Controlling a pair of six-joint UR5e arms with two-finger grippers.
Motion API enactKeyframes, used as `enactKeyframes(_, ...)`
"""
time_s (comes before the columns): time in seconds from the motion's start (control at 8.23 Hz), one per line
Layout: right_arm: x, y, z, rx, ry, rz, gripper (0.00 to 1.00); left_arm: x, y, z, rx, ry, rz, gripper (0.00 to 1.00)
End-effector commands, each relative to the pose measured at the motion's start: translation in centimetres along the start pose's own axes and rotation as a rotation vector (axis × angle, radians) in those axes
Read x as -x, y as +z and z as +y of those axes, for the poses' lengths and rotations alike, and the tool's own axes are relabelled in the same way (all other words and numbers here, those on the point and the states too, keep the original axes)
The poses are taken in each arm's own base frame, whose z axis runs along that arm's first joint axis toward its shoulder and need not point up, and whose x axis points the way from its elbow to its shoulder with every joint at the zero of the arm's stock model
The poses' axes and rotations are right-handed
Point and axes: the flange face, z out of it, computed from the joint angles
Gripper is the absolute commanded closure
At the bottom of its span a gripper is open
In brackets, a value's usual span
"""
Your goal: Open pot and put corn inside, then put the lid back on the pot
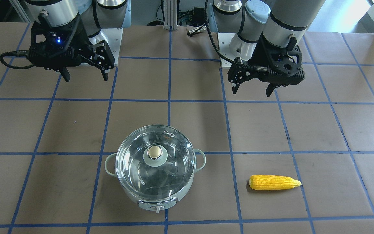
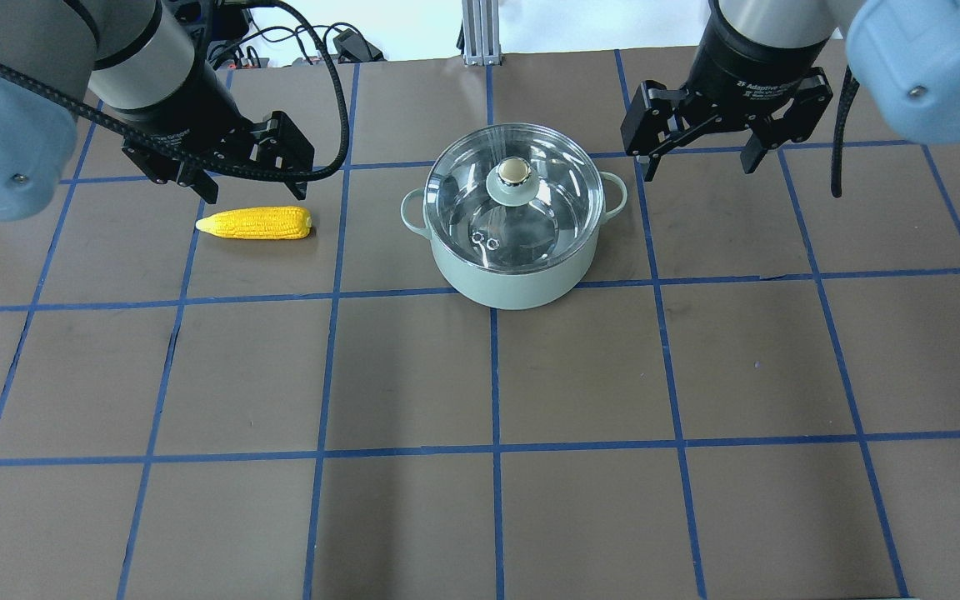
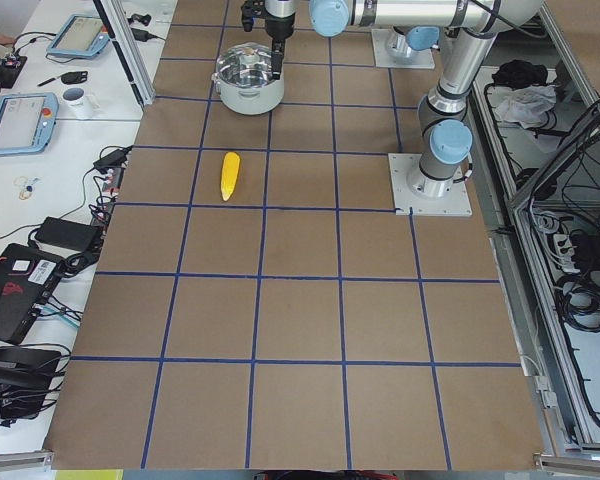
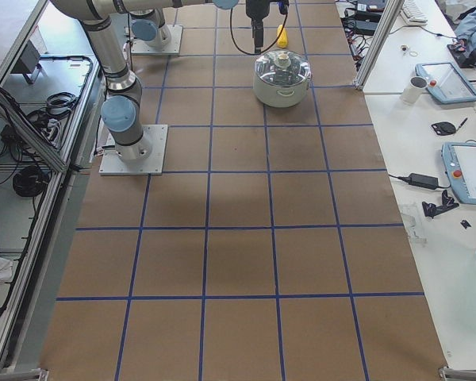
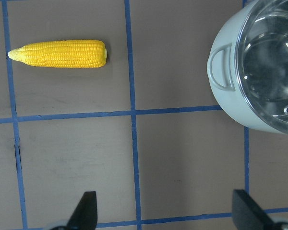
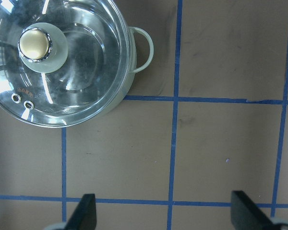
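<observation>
On my left wrist feed the pot [image 5: 230, 96] is cut off by the right edge, so I get only one loop handle and part of the glass. The right wrist feed crops the lid [image 6: 81, 91] at the top and left. Both wrist feeds show only the two finger ends at the lower edge. In the side view from the desk's right end the corn is mostly in view just beyond the pot, beside the pincer.

The pot [image 2: 513, 283] stands on the desk [image 2: 480, 500] nearer the edge away from the robot than the robot's own edge, its control knob facing that far edge. The lid [image 2: 534, 225] sits closed and level on its rim, knob upright. Through the glass I make out shiny steel and reflections; the glare keeps me from reading more of the inside.

The corn [image 2: 257, 223] lies flat on the desk outside the pot, well apart from it on the side toward the desk's left end, tip pointing to that end.

The left pincer [image 2: 255, 190] hangs released above the desk by the corn, not touching it. The right pincer [image 2: 697, 167] hangs released too, fingers spread, just beside the pot's other side, gripping nothing.
</observation>
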Motion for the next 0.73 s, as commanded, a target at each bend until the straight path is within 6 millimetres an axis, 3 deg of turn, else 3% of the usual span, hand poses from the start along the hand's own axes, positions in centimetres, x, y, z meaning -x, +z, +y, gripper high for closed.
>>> enactKeyframes(0.0,0.0,0.1,0.0,0.001,0.000,-0.001,0.00,0.1,0.1,0.0,0.001,-0.002,0.001,0.00)
enactKeyframes(0.24,0.0,0.1,0.0,0.001,0.000,-0.001,0.00,0.5,-0.2,-0.2,-0.005,0.014,-0.002,0.00)
enactKeyframes(0.36,0.1,0.1,0.0,0.001,-0.002,-0.001,0.00,1.5,-0.4,-0.7,-0.014,0.099,-0.013,0.00)
enactKeyframes(0.61,0.1,0.3,0.1,0.006,-0.014,-0.001,0.00,8.9,0.4,-2.5,-0.002,0.123,-0.008,0.00)
